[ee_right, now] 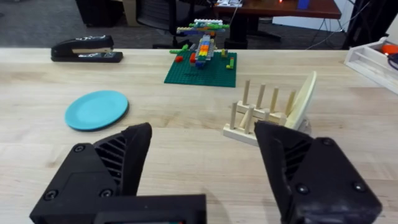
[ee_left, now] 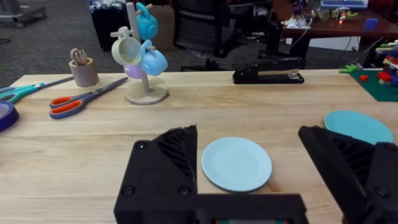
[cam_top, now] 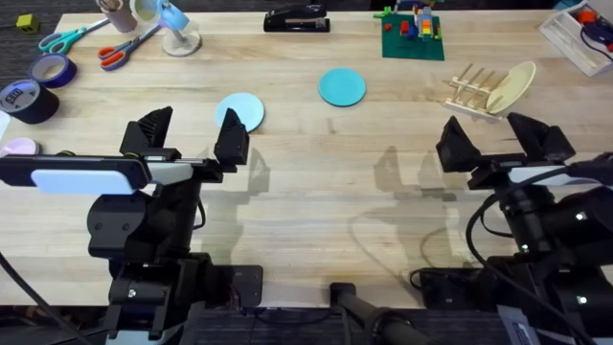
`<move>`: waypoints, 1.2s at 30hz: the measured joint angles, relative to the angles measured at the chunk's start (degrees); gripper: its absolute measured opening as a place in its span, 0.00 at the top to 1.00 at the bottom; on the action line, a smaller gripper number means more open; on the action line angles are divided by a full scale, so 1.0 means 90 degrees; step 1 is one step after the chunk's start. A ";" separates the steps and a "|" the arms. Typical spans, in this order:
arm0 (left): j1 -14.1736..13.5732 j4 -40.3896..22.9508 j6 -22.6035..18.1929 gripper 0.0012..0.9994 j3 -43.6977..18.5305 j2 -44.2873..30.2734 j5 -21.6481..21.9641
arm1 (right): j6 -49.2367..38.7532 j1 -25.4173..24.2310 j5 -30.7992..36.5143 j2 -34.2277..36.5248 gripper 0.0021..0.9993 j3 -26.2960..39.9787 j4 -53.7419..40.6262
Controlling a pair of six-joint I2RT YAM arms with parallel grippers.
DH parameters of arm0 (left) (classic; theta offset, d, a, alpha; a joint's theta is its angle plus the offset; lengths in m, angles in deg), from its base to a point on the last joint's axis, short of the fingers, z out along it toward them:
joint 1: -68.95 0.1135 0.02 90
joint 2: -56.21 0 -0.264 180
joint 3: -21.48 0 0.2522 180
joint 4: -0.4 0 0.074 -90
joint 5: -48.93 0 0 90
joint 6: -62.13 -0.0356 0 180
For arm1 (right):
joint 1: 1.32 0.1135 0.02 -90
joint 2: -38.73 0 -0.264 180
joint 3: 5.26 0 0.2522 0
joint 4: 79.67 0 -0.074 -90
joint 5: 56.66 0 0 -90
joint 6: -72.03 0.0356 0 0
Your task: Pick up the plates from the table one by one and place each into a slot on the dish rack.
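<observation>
Three plates (cam_top: 239, 111) (cam_top: 342, 86); one dish rack (cam_top: 474, 91)

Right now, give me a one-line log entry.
left gripper open, near light blue plate | right gripper open, empty | teal plate on table | rack holds cream plate

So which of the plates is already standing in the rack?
The cream plate, leaning upright between the pegs of the wooden rack. The light blue plate and the teal plate both lie flat on the table.
</observation>
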 joint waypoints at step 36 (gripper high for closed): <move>0.0000 -0.0737 -0.0002 0.01 -0.0654 0.0000 0.0002 | -0.0163 -0.0017 -0.0102 0.0007 0.01 0.0632 -0.0422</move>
